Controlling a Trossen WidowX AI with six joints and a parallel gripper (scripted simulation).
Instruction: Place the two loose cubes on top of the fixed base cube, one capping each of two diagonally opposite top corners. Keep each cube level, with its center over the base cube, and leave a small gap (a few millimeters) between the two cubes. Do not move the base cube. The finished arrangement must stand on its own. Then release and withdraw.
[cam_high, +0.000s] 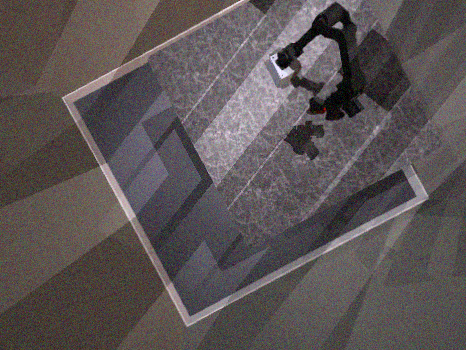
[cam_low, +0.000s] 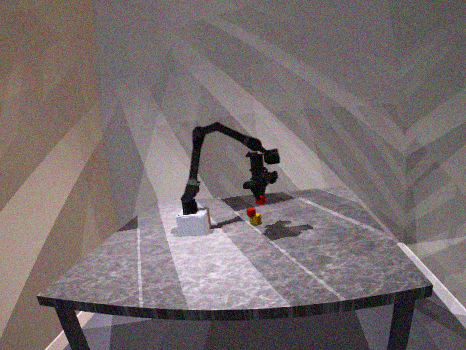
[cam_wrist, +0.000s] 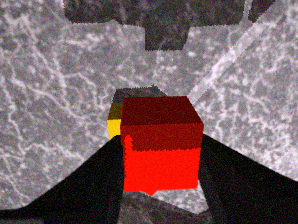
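My gripper (cam_wrist: 158, 142) (cam_low: 259, 195) (cam_high: 321, 106) is shut on a red cube (cam_wrist: 160, 140) (cam_low: 260, 200) (cam_high: 324, 108) and holds it level in the air above the table. The yellow base cube (cam_low: 256, 219) (cam_wrist: 114, 129) stands on the table below the gripper and a little nearer the exterior camera. In the wrist view only its left edge shows behind the held cube. A second red cube (cam_low: 250, 212) rests at the base cube's upper left; I cannot tell its exact seating. It is hidden in the wrist view.
The arm's white mount block (cam_low: 192, 223) (cam_high: 280, 66) stands on the marble table (cam_low: 225, 270) left of the cubes. The arm's shadow (cam_low: 287, 229) (cam_high: 305, 140) falls to the right of the cubes. The table's front edge lies far off.
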